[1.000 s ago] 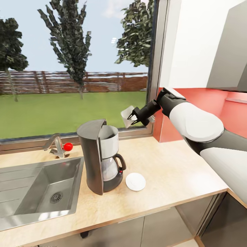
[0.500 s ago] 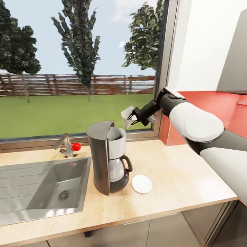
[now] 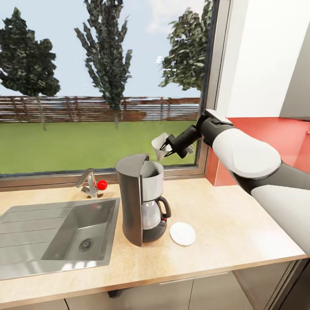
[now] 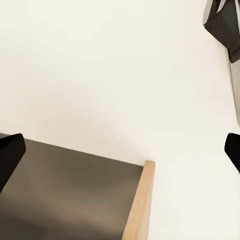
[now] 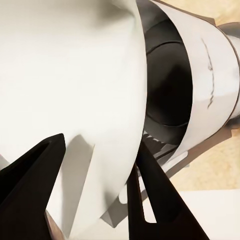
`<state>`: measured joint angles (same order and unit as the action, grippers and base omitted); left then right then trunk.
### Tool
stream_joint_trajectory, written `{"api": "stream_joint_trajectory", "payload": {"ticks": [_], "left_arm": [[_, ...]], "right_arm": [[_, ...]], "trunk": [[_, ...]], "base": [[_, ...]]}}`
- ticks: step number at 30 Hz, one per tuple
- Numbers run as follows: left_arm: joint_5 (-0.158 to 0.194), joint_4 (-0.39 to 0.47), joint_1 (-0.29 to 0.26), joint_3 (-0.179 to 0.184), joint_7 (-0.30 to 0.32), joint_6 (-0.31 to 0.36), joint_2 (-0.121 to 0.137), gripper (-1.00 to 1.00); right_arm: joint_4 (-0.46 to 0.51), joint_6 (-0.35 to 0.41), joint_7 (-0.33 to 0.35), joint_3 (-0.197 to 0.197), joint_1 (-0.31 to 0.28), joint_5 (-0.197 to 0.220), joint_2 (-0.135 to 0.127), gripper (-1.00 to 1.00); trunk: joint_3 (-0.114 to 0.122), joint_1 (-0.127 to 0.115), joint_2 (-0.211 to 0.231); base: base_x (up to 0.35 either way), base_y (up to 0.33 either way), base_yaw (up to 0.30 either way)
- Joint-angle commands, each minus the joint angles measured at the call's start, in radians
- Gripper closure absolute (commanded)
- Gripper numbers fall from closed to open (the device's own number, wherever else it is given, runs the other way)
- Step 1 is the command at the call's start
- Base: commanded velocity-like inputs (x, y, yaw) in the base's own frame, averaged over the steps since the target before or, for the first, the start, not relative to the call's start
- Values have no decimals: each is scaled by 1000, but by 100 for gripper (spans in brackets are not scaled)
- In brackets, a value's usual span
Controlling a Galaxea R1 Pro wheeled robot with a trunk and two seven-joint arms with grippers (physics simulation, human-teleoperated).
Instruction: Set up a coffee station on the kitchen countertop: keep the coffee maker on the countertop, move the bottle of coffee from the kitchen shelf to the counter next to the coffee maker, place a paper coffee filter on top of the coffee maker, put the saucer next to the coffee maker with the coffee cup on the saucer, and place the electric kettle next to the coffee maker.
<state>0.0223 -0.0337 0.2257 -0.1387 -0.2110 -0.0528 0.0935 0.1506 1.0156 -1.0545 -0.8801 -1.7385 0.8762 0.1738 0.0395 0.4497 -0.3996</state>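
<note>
1. The steel sink point(image 3: 64, 232) is set into the left part of the table point(image 3: 241, 224), with a tap point(image 3: 89, 183) bearing a red knob at the table's back edge, under the window.
2. The coffee maker point(image 3: 142, 198) stands upright on the table just to the right of the sink, about midway between the back and front edges. Its glass carafe with black handle sits in place, and its silver filter basket is open at the top.
3. The saucer point(image 3: 182, 234) lies flat on the table just beside the coffee maker's base, on its right, towards the front edge. Nothing rests on it.
4. The paper coffee filter point(image 3: 161, 145) is held in the air above and slightly right of the coffee maker, clear of its top. In the right wrist view the filter point(image 5: 75, 100) is a large white curved sheet with the filter basket just behind it.
5. The right gripper point(image 3: 167, 150) is clamped on the paper coffee filter, its dark fingers point(image 5: 155, 195) on either side of the sheet.
6. The left gripper point(image 4: 120, 155) has its fingertips point(image 4: 10, 152) spread wide apart with nothing between them, facing a pale wall and a dark panel with a wooden edge.
</note>
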Motion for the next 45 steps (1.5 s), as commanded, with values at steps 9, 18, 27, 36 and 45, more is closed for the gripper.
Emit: {"api": "stream_joint_trajectory", "payload": {"ticks": [9, 18, 27, 36, 45], "left_arm": [[2, -2, 0, -5, -1, -6, 0, -100], [2, -2, 0, -5, -1, -6, 0, -100], [2, -2, 0, -5, -1, -6, 0, -100], [2, -2, 0, -5, 0, -6, 0, -100], [2, -2, 0, -5, 0, -6, 0, -100]], "right_arm": [[1, 5, -10, 3, 0, 10, 1, 100], [-13, 5, -10, 3, 3, 12, 1, 100], [-14, 5, -10, 3, 7, 12, 1, 100], [-14, 5, -10, 3, 11, 12, 1, 100], [-14, 5, -10, 3, 43, 9, 1, 100]], "trunk": [[0, 0, 0], [0, 0, 0], [0, 0, 0], [0, 0, 0], [0, 0, 0]], "base": [[0, 0, 1], [0, 0, 0], [0, 0, 0], [0, 0, 0], [0, 0, 0]]}}
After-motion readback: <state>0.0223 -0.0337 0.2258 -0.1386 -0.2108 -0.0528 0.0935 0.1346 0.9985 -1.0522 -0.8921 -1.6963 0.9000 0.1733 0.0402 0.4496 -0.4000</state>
